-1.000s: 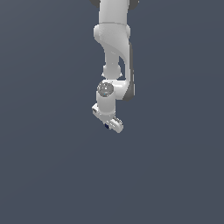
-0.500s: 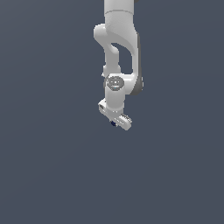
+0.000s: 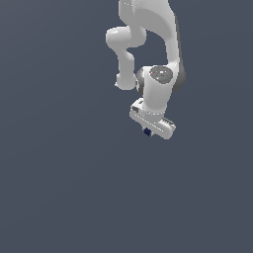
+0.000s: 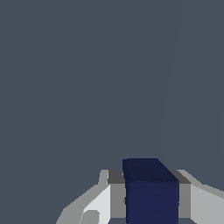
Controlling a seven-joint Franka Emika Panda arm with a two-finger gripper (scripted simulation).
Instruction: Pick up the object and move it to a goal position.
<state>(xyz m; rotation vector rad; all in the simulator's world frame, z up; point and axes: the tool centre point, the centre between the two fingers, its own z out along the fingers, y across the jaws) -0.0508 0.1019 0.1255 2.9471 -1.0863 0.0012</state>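
Observation:
The white arm hangs from the top of the exterior view. Its gripper (image 3: 148, 132) sits just above the middle of that view, tilted, and is shut on the dark navy-blue cube (image 3: 147, 132), which shows only as a tiny dark spot under the white hand. In the wrist view the cube (image 4: 151, 192) is large and held between the grey fingers (image 4: 116, 194), one on each side, touching it. The cube is held up with nothing seen touching it from below.
Only a plain blue-grey background shows around the arm in both views. No goal marker, table edge or other object is visible.
The arm has swung toward the exterior view's right and risen a little, carrying the cube with it. The gripper stays shut on the cube.

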